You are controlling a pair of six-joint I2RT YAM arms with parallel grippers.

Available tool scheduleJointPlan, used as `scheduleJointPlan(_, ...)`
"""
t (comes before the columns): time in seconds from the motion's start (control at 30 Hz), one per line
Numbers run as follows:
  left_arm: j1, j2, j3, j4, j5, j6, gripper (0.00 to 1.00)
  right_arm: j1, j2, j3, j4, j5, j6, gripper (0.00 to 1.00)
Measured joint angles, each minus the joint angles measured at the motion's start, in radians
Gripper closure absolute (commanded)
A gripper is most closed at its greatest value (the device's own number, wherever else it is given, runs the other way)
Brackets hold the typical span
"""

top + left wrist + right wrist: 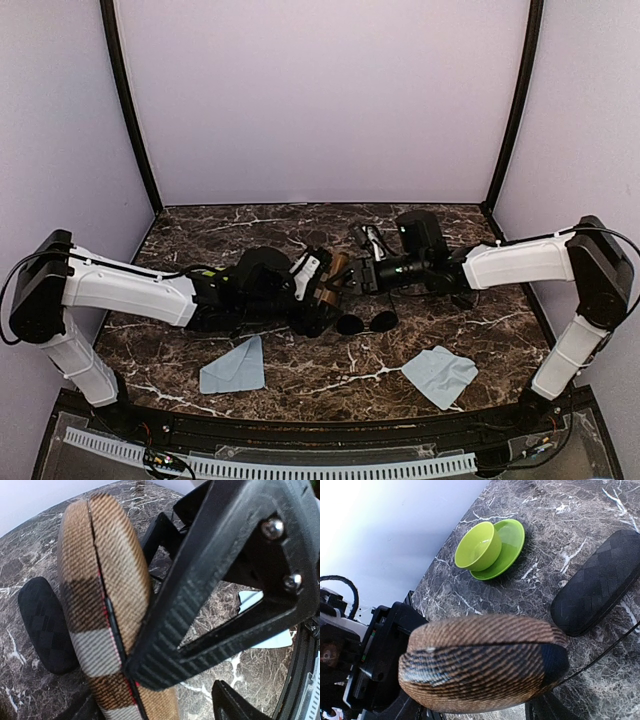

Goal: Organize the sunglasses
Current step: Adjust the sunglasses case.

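Note:
One pair of sunglasses (366,322) with round dark lenses lies on the marble, just in front of both grippers. A brown and black striped case (336,273) is held off the table between the arms. My right gripper (358,278) is shut on one end of the case (480,662), which fills the lower middle of the right wrist view. My left gripper (318,286) is open. In the left wrist view my right gripper's finger (165,650) presses against the seam of the case (100,580), and marble shows between the jaws (185,681). No sunglasses show in either wrist view.
A black quilted case (597,590) (47,625) lies on the table beside the striped one. A green cup on a green saucer (490,547) stands further back. Two light blue cloths (233,367) (440,375) lie near the front edge. A dark glinting object (368,240) sits behind the right gripper.

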Motion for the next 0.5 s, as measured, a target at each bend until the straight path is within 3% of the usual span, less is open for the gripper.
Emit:
scheduleJointPlan(0.13, -0.006, 0.021, 0.005, -0.020, -0.046, 0.014, 0.43, 0.005, 0.000, 0.009, -0.007, 0.010, 0.016, 1.00)
scheduleJointPlan(0.33, -0.007, 0.025, 0.005, -0.029, -0.105, 0.011, 0.76, 0.006, 0.000, 0.018, -0.011, 0.027, 0.029, 0.99)
scheduleJointPlan(0.4, -0.006, 0.025, 0.005, -0.029, -0.111, 0.008, 0.88, 0.006, 0.000, 0.019, -0.011, 0.032, 0.034, 0.80)
scheduleJointPlan(0.47, -0.007, 0.025, 0.005, -0.029, -0.114, 0.006, 0.99, 0.007, 0.000, 0.020, -0.011, 0.034, 0.035, 0.51)
scheduleJointPlan(0.5, -0.007, 0.025, 0.005, -0.029, -0.114, 0.005, 1.00, 0.007, 0.000, 0.020, -0.012, 0.035, 0.035, 0.42)
